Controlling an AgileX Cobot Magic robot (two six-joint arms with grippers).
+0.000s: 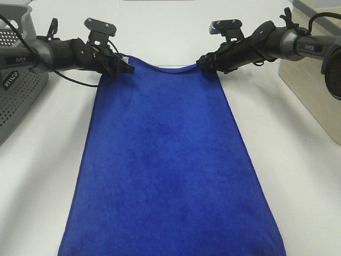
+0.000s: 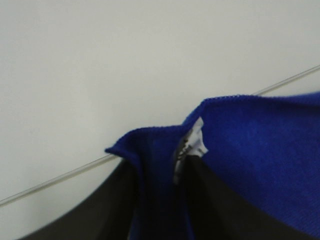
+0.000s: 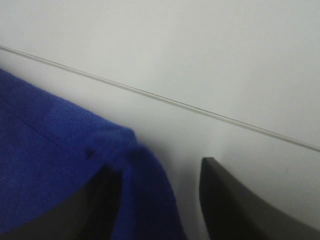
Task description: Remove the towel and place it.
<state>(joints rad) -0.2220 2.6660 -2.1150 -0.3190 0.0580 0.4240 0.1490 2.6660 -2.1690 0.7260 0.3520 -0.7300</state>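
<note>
Blue towel [image 1: 170, 160], one; two arms, right jaws spread, left jaws unclear.

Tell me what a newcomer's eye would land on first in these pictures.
The royal-blue towel dominates, spread lengthwise down the middle of the white table. At its far edge a black robot hand sits at each corner: the left hand on the left, the right hand on the right, and the edge sags between them. A grey perforated basket stands at the table's left side.
</note>
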